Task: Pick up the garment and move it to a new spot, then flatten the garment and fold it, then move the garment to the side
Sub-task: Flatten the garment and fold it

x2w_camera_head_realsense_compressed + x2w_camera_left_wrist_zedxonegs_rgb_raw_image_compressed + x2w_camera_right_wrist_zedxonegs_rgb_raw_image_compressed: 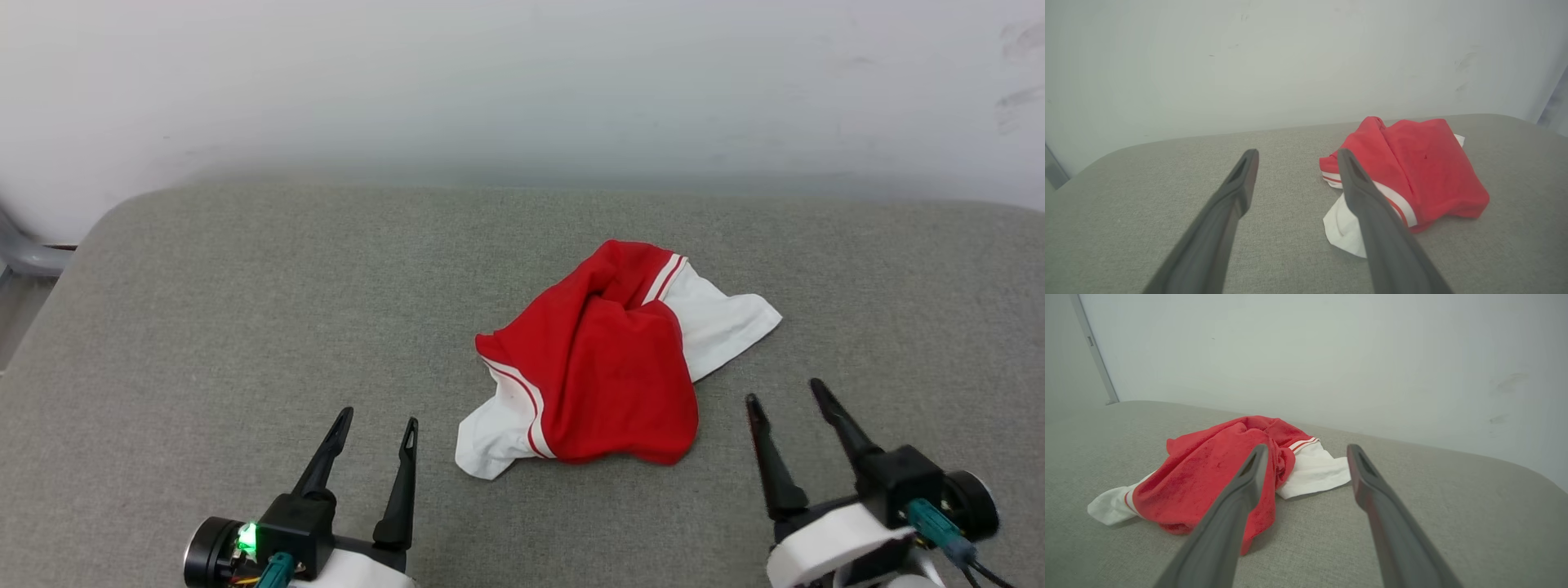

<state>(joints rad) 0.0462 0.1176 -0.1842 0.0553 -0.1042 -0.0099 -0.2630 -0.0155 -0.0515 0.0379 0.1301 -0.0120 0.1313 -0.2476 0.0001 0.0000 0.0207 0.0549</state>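
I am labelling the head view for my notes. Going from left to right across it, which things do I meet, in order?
Open left end effector with two long dark fingers → crumpled red cloth garment with white sleeves → open right end effector with two long dark fingers.

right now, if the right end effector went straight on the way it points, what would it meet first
Probably the wall behind the table, passing above the garment, though depth is unclear.
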